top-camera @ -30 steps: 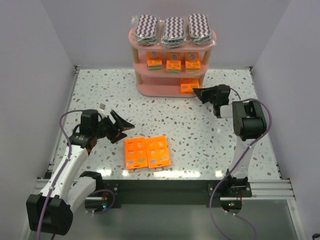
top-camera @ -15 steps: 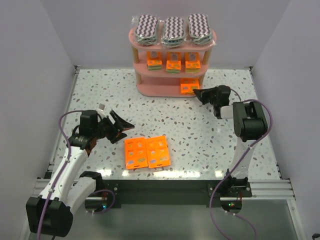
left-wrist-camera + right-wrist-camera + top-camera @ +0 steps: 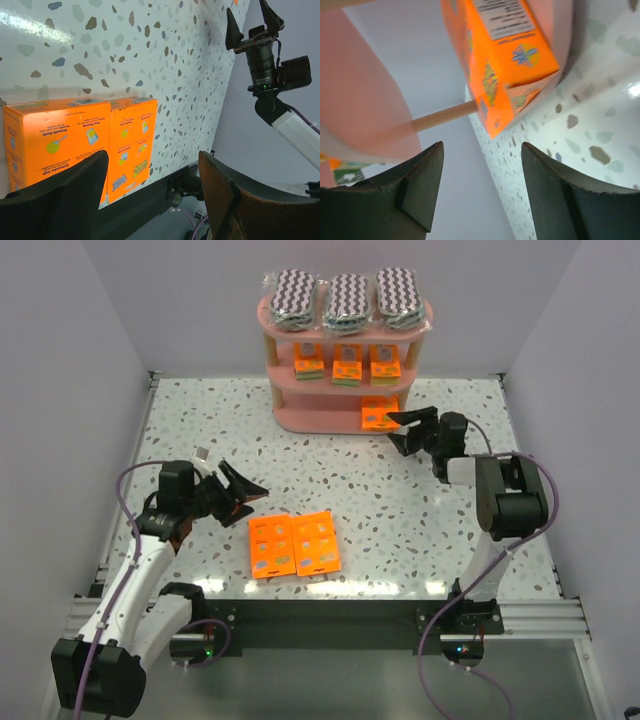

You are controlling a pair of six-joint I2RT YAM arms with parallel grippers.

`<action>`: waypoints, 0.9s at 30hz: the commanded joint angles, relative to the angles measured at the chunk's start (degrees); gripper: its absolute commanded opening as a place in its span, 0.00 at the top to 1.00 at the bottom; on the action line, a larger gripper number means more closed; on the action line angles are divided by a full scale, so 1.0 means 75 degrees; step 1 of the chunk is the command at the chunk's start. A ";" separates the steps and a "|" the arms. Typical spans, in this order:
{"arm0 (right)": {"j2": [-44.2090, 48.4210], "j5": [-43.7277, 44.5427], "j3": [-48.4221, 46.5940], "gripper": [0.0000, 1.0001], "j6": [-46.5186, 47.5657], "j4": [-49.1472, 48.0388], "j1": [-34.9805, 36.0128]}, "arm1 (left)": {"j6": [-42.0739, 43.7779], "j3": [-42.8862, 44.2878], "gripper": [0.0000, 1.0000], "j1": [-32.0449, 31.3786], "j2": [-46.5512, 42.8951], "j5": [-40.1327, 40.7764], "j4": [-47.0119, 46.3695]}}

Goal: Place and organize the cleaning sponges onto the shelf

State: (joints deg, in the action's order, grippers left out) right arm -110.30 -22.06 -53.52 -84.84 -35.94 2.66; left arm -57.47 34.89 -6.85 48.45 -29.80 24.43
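The pink shelf (image 3: 290, 418) stands at the back of the table. Three zigzag sponge packs (image 3: 347, 300) lie on its top board. Three small orange packets (image 3: 347, 364) stand on the middle board. One orange packet (image 3: 377, 414) rests on the bottom board, at its right end. My right gripper (image 3: 397, 432) is open just right of that packet, apart from it; in the right wrist view the packet (image 3: 500, 55) lies beyond the open right gripper (image 3: 482, 147). Two larger orange packets (image 3: 292, 544) lie flat side by side on the table. My left gripper (image 3: 255, 500) hovers open just left of them, holding nothing.
White walls close in the speckled table (image 3: 200, 430) at the back and on both sides. A dark rail (image 3: 320, 615) runs along the near edge. The right arm (image 3: 265, 55) shows in the left wrist view beyond the two packets (image 3: 90, 140).
My right gripper has opened beside the orange packet on the bottom board, drawing back slightly to the right. The left arm has barely moved.
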 commanded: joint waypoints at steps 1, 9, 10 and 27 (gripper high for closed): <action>0.0901 -0.0338 0.0301 0.31 0.0097 0.0035 -0.0014 | 0.0046 0.0047 0.22 0.0046 -0.0131 -0.0093 -0.0245; 0.3782 -0.0867 0.1051 0.30 0.2274 0.4400 0.0557 | 0.0151 -0.0117 0.22 0.0046 -0.0436 -0.0163 -0.0128; 0.4075 -0.0820 0.1228 0.29 0.2497 0.4765 0.0746 | 0.0175 -0.0233 0.22 0.0046 -0.0482 -0.0175 -0.0093; 0.7209 0.2250 0.4206 0.27 -0.0558 0.5322 0.7633 | 0.0280 -0.0868 0.21 0.0058 -0.1900 -0.0327 0.0797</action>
State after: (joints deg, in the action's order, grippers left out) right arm -52.95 -12.36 -21.71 -82.52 8.93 53.49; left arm -56.49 28.49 -6.81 35.51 -31.27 28.80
